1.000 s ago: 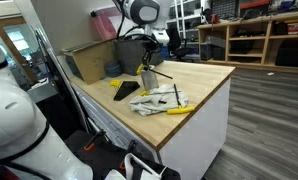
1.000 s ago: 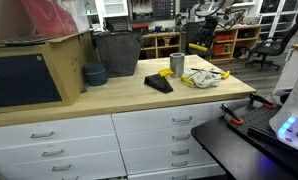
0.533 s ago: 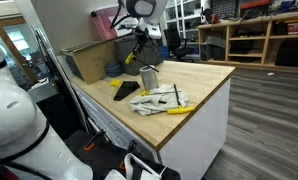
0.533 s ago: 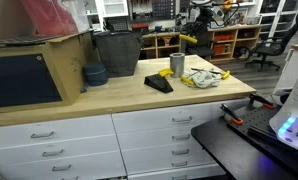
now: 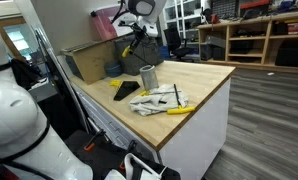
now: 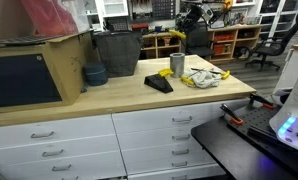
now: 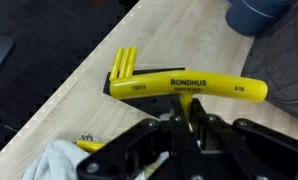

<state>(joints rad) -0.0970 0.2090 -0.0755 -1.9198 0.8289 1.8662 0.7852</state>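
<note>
end effector (image 7: 186, 118) clamped on the yellow bondhus t-handle hex key (image 7: 189, 87); its handle lies crosswise just past the fingertips, above the counter (image 7: 159, 40).

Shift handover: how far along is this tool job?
Done: the yellow tool is off the counter, clamped in the gripper. In hand: it hangs in air near the bin. Left, likely: setting it down; other yellow tools lie by the cup.
</note>
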